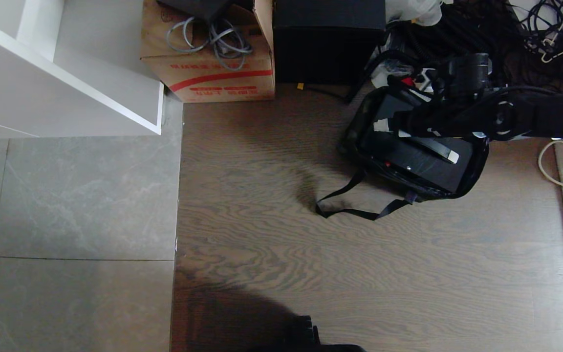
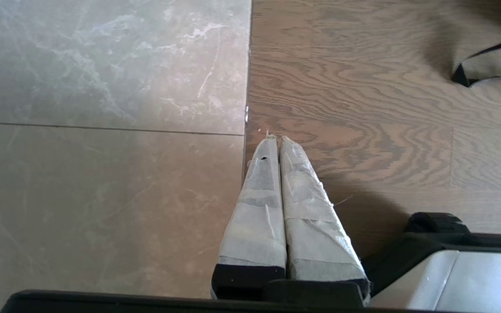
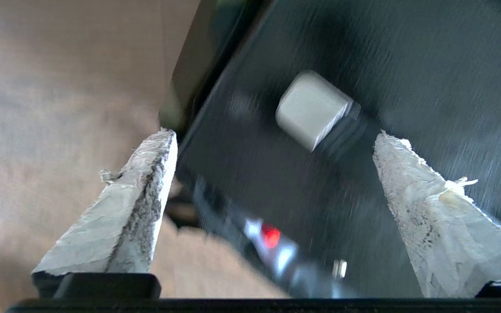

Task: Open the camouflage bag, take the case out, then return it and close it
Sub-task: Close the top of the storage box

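Wood-grain floor bears soft camouflage bag holding flat hard case; right gripper released.

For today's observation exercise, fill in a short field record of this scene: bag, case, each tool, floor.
bag: camouflage bag open on the wood floor, strap trailing
case: black case lying inside the bag
right tool: right tool open, above the case, holding nothing
left tool: left tool shut, parked over the seam between tile and wood
behind: cardboard box, black box
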Controlling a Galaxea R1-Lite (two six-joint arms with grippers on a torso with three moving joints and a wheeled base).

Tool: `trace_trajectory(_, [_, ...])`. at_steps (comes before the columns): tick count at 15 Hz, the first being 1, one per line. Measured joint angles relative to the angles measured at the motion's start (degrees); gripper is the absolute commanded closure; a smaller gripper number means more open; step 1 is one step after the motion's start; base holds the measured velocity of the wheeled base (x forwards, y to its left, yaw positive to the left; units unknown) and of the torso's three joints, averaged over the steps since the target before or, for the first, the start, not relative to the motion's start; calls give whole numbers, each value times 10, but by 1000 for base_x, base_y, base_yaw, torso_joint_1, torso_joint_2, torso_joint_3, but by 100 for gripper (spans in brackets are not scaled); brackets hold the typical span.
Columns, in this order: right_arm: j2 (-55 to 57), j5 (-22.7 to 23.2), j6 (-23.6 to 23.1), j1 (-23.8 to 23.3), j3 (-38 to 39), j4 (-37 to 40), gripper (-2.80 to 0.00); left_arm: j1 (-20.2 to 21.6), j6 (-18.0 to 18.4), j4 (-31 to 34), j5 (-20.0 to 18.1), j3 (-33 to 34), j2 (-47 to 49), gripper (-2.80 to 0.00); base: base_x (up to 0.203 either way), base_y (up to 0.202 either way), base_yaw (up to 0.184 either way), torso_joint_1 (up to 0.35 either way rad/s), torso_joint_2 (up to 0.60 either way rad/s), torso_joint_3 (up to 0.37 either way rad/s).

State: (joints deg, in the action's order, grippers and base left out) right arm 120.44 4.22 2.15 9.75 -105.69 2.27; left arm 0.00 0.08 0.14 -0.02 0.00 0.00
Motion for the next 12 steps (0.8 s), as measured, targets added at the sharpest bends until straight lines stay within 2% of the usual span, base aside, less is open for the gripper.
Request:
trace_trajectory(4, [27,0,-1,0,-19,-19,-280,0,0,0,0,0,0,0,0,0,0,0,0,0])
trace_trajectory(8, [34,11,1,1,-10,5,-280,0,0,0,0,0,0,0,0,0,0,0,0,0])
trace_trajectory(12, [21,101,-2,3,24,134,-280,0,0,0,0,0,0,0,0,0,0,0,0,0])
